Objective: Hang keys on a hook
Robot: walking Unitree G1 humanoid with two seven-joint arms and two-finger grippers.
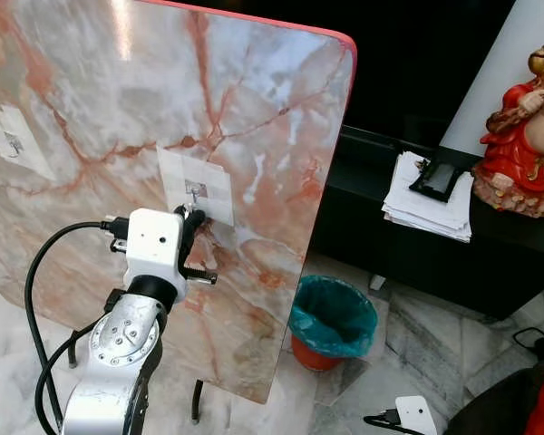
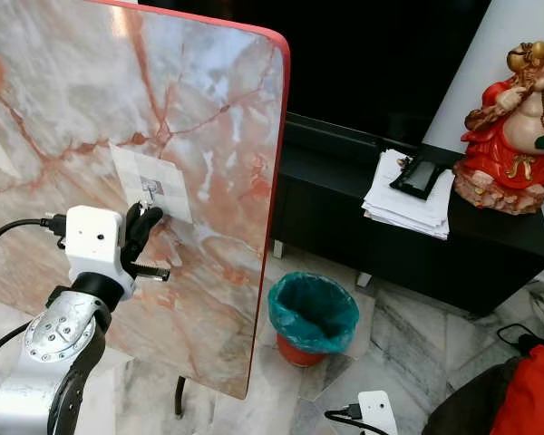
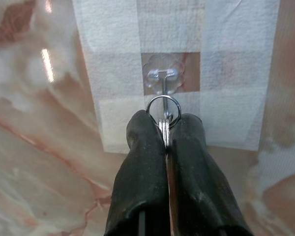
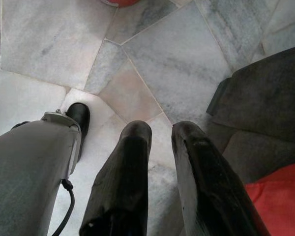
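Left pincer (image 3: 165,129) was up against the marble-patterned panel (image 1: 118,109) on the left, fingers (image 3: 142,162) clenched on the keys (image 3: 164,129), whose ring (image 3: 162,105) poked out past the tips. Ring sat right at the small clear hook (image 3: 161,81), looped around or just in front of its metal stem, cannot tell which; hook was stuck in the middle of a white taped patch (image 1: 197,186). Another taped patch (image 1: 14,138) was on the panel's far left. Right of the panel's edge, a bin with a teal liner (image 1: 333,317) stood on the marble floor (image 1: 417,353). Further right and farther back, a dark counter (image 2: 453,263) carried a stack of papers (image 2: 408,199) with a black item on top, then a red figurine (image 2: 512,122). Right pincer (image 4: 160,147) hung low over the floor, released, fingers slightly apart, holding nothing.
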